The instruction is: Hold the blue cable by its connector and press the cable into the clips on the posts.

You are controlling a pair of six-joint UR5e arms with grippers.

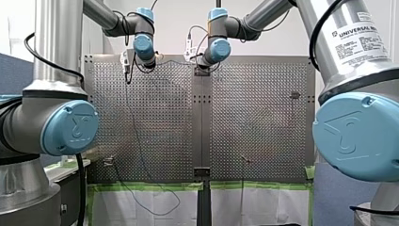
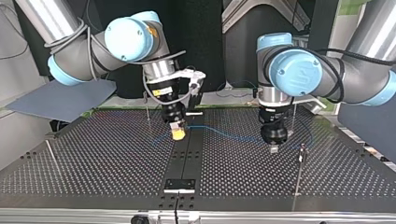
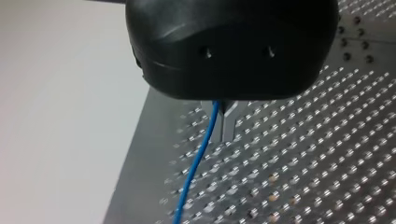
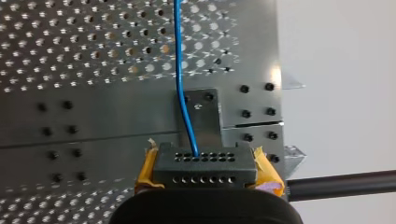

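Blue cable (image 4: 180,70) runs across to my left pincer from connector (image 4: 205,163) in my right pincer (image 4: 206,171).

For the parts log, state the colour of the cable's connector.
The connector is black, with two rows of holes; clearest in the right wrist view.

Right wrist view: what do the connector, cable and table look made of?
Connector: matte black, probably moulded plastic, with rows of round holes. Cable: thin, with a smooth blue jacket, likely plastic insulation; it curves gently. Table: bare metal sheet, dull silver, perforated, with glints around the holes.
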